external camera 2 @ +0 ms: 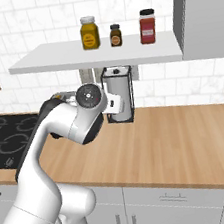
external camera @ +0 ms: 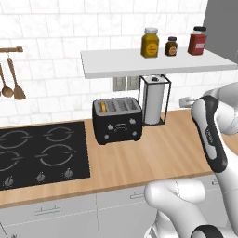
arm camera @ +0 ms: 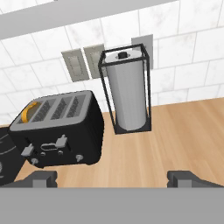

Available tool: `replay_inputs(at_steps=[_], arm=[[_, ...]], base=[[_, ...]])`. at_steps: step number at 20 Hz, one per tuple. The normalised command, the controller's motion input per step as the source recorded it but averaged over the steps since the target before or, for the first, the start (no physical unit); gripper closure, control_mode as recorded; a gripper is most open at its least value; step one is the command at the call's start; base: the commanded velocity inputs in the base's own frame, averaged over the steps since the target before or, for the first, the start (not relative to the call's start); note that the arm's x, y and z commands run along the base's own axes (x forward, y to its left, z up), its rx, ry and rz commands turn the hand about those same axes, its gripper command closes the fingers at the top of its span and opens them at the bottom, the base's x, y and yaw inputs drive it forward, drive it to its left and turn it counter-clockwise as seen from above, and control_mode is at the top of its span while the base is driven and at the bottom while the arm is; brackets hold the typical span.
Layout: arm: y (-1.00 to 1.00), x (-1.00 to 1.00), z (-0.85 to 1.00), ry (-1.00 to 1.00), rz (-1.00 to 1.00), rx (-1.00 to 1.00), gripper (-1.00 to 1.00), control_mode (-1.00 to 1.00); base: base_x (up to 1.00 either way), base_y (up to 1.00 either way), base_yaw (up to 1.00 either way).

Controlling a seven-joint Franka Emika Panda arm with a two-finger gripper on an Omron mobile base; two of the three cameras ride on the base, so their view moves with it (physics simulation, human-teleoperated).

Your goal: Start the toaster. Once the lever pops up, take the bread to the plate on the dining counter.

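Note:
The black four-slot toaster (external camera: 117, 120) stands on the wood worktop against the tiled wall. The bread (external camera: 102, 107) sits down in its leftmost slot, with only the golden top and orange crust showing. In the hand view the toaster (arm camera: 61, 135) lies at the lower left, the bread (arm camera: 31, 111) in its far-left slot and two grey levers on its front. My gripper (arm camera: 113, 179) is open, its fingertips (arm camera: 43, 178) wide apart with nothing between them. It hangs above the worktop, to the right of the toaster and well apart from it. The plate and the dining counter are out of view.
A wire-framed paper towel holder (external camera: 155, 100) stands just right of the toaster. A white shelf (external camera: 153, 62) with three jars hangs above both. A black hob (external camera: 42, 153) lies to the left, with wooden spoons (external camera: 11, 81) on the wall. Bare worktop (external camera 2: 178, 140) stretches right.

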Motion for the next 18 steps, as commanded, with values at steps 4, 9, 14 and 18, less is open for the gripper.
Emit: replay_inputs(at_steps=[4, 9, 14, 18], arm=[[0.00, 0.00, 0.00, 0.00, 0.00, 0.00, -1.00, -1.00], [0.00, 0.00, 0.00, 0.00, 0.00, 0.00, -1.00, -1.00], [0.00, 0.00, 0.00, 0.00, 0.00, 0.00, -1.00, -1.00], [0.00, 0.00, 0.00, 0.00, 0.00, 0.00, -1.00, -1.00]], base=[[0.00, 0.00, 0.00], [0.00, 0.00, 0.00], [0.00, 0.00, 0.00], [0.00, 0.00, 0.00]])
